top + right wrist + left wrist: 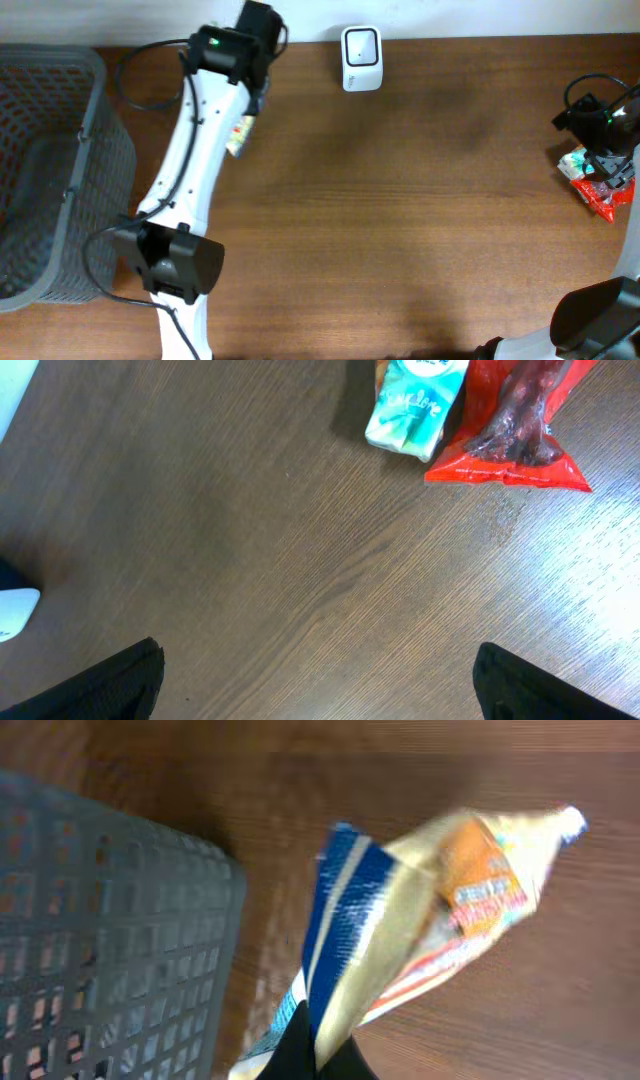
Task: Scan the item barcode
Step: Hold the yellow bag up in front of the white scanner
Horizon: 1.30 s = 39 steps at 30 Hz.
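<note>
**Fig. 1.** Left claw [315,1055] clamped on one crimped end of the snack packet [430,910], near the far-left corner of the desk [400,220], beside the grey mesh basket [95,110]. Right claw [320,685] stands apart and empty by the right edge, above a glossy red pouch [520,430] and a teal carton [415,410]. I would carry the crinkly film (it twists easily) to the white scanner [361,58] at the far edge, presenting the barcode flat; I cannot see which face bears it.

Cream packet [420,920] striped blue, grey lattice basket [110,950], brown wood-grain table [420,220].
</note>
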Tool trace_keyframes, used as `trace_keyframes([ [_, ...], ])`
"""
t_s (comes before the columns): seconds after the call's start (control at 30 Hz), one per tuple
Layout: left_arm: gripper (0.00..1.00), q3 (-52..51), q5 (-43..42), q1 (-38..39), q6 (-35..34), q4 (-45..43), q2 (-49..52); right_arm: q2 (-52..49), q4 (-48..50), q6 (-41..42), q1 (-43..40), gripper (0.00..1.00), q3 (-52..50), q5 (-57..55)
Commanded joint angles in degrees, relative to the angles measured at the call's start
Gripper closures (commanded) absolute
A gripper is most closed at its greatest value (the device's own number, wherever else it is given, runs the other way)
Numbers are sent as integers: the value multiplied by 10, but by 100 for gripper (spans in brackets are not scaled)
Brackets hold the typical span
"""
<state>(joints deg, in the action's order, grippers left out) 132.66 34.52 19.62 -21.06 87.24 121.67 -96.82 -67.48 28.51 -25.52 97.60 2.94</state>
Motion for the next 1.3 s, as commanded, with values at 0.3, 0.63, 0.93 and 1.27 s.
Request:
trace_keyframes([
  [0.3, 100, -12, 167, 27, -68, 11, 95, -1, 0, 3, 0, 1, 0, 1],
  [0.63, 100, 52, 83, -5, -67, 33, 95, -1, 0, 3, 0, 1, 0, 1],
  [0.93, 100, -16, -73, 73, -92, 8, 141, -1, 0, 3, 0, 1, 0, 1],
  [1.27, 100, 122, 122, 61, -91, 93, 140, -1, 0, 3, 0, 1, 0, 1],
])
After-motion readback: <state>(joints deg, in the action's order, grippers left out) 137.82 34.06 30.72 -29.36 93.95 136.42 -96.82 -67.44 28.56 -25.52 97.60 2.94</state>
